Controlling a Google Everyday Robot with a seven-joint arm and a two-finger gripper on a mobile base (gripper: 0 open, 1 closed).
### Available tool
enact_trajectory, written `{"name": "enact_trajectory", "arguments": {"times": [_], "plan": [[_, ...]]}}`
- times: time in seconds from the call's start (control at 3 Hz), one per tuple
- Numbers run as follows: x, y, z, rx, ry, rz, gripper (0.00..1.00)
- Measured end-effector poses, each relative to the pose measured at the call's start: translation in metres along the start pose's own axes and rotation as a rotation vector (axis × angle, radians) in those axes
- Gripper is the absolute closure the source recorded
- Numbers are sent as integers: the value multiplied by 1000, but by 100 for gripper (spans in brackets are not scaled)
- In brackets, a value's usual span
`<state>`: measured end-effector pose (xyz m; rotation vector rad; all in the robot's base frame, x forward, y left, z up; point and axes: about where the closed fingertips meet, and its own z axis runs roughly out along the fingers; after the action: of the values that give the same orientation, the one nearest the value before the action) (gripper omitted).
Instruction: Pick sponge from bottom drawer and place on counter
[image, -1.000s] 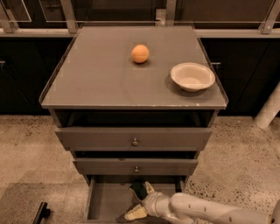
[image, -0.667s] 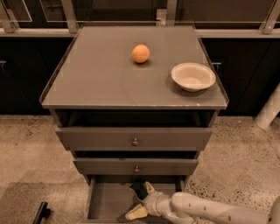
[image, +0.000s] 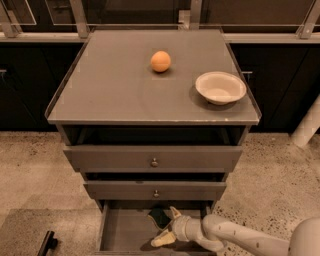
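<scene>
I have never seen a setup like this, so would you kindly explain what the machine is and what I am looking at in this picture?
This is a mobile robot with one pale arm, which enters from the lower right. There is a single camera view, looking down on a three-drawer cabinet from the front; where the camera sits is not on record. On the counter lie an orange and a white bowl. The bottom drawer is pulled open. The gripper reaches into it, jaws spread, close to a dark sponge. Nothing is held yet.
</scene>
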<state>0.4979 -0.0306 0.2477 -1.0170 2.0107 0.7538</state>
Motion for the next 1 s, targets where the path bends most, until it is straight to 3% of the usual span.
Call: {"name": "enact_trajectory", "arguments": {"times": [0.67, 1.0], "plan": [[15, -39, 29, 9, -4, 54, 0], [20, -48, 36, 16, -1, 51, 0]]}}
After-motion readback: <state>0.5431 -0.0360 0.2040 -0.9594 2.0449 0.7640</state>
